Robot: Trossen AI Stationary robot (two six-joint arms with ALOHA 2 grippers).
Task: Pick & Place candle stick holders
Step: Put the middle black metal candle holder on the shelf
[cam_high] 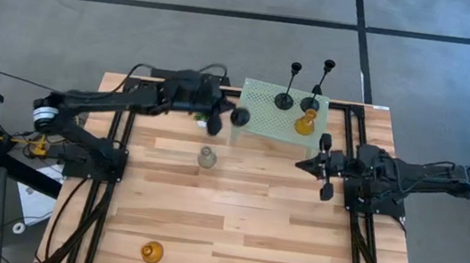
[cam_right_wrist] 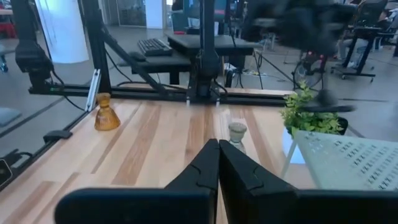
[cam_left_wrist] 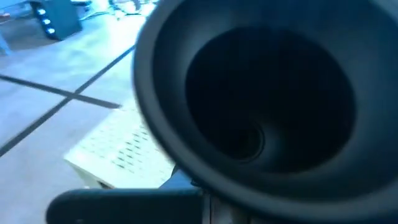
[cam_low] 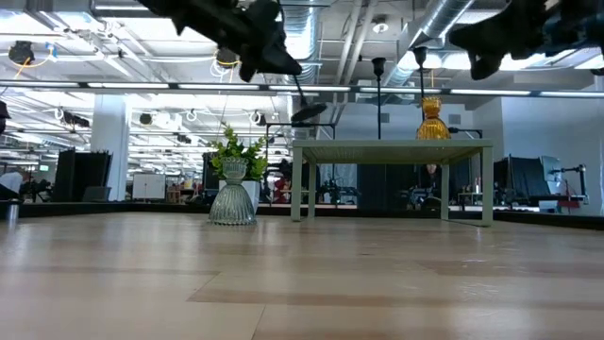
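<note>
My left gripper [cam_high: 217,118] is shut on a black thin-stemmed candle stick holder [cam_high: 240,116], high above the table beside the left end of the pale green mesh stand [cam_high: 263,121]. Two black holders [cam_high: 285,100] [cam_high: 312,101] and an amber glass one [cam_high: 305,122] stand upright on the stand. A clear-grey glass holder [cam_high: 206,156] stands on its base mid-table. A second amber one [cam_high: 151,251] stands near the front edge. My right gripper [cam_high: 304,165] is shut and empty above the table, right of centre. My left gripper holds the black holder toward its cup end. The hollow black round [cam_left_wrist: 249,106] fills the wrist view and hides the fingers' place. In the low view the stem [cam_low: 294,87] slants down from the fingers to the round base [cam_low: 310,111]. The holder is tilted and lifted clear.
A small green potted plant [cam_low: 233,149] stands behind the clear-grey holder [cam_low: 232,200], next to the stand's left leg [cam_low: 298,184]. Black frame rails [cam_high: 116,148] run along the table's left and right sides. Bare wood lies in the middle and at the front.
</note>
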